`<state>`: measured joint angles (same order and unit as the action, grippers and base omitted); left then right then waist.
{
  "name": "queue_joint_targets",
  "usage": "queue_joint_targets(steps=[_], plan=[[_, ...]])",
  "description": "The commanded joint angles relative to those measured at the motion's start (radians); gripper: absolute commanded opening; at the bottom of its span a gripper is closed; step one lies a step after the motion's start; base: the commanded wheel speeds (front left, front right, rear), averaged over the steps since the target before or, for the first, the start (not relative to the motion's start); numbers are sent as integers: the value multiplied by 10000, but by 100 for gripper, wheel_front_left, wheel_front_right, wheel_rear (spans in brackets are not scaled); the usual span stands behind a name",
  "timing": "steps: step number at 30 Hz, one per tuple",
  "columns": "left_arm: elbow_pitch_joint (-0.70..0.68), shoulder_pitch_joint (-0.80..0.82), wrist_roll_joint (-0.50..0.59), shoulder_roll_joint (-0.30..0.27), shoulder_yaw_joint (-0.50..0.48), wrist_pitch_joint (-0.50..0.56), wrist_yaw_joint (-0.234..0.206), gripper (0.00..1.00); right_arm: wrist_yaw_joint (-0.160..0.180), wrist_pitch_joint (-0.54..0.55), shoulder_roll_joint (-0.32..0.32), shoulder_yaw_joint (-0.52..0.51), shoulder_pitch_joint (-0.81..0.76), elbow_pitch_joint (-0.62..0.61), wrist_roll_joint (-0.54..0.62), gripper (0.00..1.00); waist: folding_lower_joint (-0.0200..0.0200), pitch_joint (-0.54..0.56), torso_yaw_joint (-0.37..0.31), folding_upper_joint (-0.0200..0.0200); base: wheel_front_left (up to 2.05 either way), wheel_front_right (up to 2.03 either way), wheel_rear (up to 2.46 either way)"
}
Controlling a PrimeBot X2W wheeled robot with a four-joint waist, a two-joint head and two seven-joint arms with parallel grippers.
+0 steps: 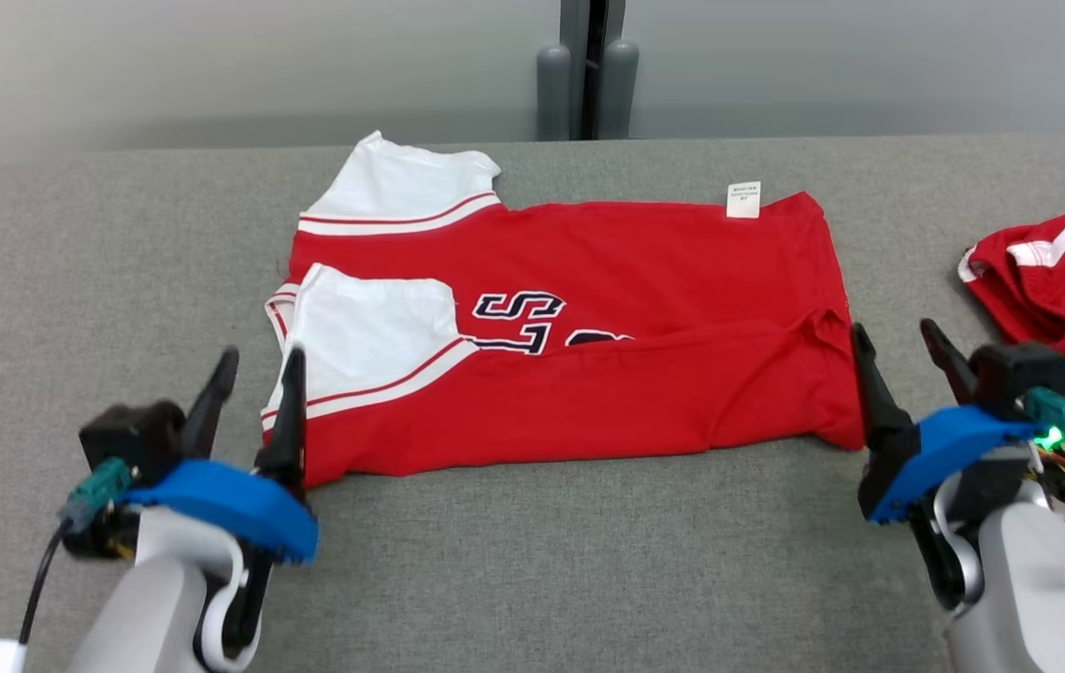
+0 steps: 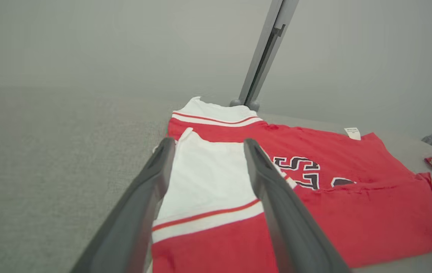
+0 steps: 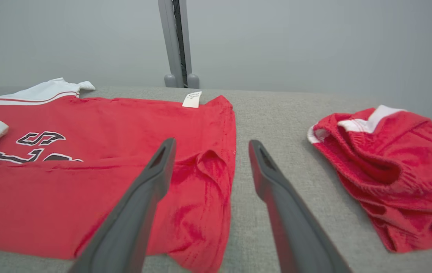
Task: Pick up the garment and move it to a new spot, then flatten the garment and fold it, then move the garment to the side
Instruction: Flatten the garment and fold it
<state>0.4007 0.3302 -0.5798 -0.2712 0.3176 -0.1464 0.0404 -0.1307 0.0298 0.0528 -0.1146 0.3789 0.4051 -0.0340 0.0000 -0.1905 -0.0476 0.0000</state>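
The garment (image 1: 588, 308) is a red jersey with white sleeves and dark lettering, lying sideways on the grey table, its near long edge folded over the body. My left gripper (image 1: 256, 360) stands open at its near left corner, by the white sleeve (image 2: 208, 178), holding nothing. At the near right corner my right gripper (image 1: 897, 336) is open too, hovering over the hem (image 3: 208, 178) with its fingers empty. A white label (image 1: 743, 199) shows at the far edge.
A second red garment with white trim (image 1: 1056, 290) lies crumpled at the table's right edge (image 3: 386, 167). A grey post (image 1: 588, 65) stands behind the table's far edge. Bare grey table surface (image 1: 102, 271) spreads to the left and along the front.
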Motion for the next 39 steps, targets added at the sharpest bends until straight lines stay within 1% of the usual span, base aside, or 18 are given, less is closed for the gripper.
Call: queue_joint_targets(steps=[1,4,6,10,14,19,20,21,22,23,30,36,37,38,39], plan=[[-101,-298,-89,-95,-3,219,-90,100,-1,-74,-7,-96,-270,-182,112,100,0,83,-19,0,0,0,0],[-322,-1009,-397,-216,-75,928,-406,100,-1,-52,-21,-234,-841,-682,211,100,0,194,4,0,0,0,0],[-415,-1370,-571,-280,-136,1327,-609,100,-1,-2,-25,-237,-1157,-974,56,100,0,217,12,0,0,0,0],[-521,-1752,-1004,-179,-300,1904,-911,100,-1,183,-24,-145,-1565,-1393,-202,100,0,131,-7,0,0,0,0],[-414,-1691,-1373,-19,-477,2116,-1040,100,-1,299,-23,-41,-1615,-1566,-324,100,0,-78,-68,0,0,0,0],[-155,-1452,-1657,133,-606,2229,-996,100,-1,391,-22,47,-1425,-1591,-380,100,0,-286,-152,0,0,0,0],[-38,-1340,-1751,218,-567,2259,-904,93,-1,410,-24,59,-1349,-1583,-403,100,0,-368,-181,0,0,0,0],[20,-1296,-1812,280,-551,2281,-831,54,-1,429,-23,35,-1307,-1552,-395,100,0,-401,-189,0,0,0,0],[48,-1250,-1847,332,-531,2293,-790,22,-1,450,-23,18,-1271,-1516,-388,100,0,-427,-194,0,0,0,0],[73,-1206,-1847,354,-512,2280,-747,0,-1,445,-23,-9,-1222,-1457,-414,100,0,-450,-197,0,0,0,0],[-17,-924,-1675,364,-518,1721,-622,0,-1,698,-24,-126,-858,-604,-513,100,0,-548,-93,0,0,0,0],[-220,-799,-1560,281,-521,1407,-598,0,-1,900,-21,-2,-475,700,-680,100,0,-598,100,0,0,0,0],[-251,-793,-1568,278,-523,1365,-590,0,-1,870,-19,11,-398,915,-810,72,0,-604,122,0,0,0,0],[-284,-795,-1573,270,-531,1333,-578,0,-1,852,-20,31,-330,1131,-900,47,0,-604,140,0,0,0,0],[-323,-798,-1572,262,-545,1290,-579,0,-1,862,-20,55,-268,1344,-969,38,0,-600,151,0,0,0,0]])
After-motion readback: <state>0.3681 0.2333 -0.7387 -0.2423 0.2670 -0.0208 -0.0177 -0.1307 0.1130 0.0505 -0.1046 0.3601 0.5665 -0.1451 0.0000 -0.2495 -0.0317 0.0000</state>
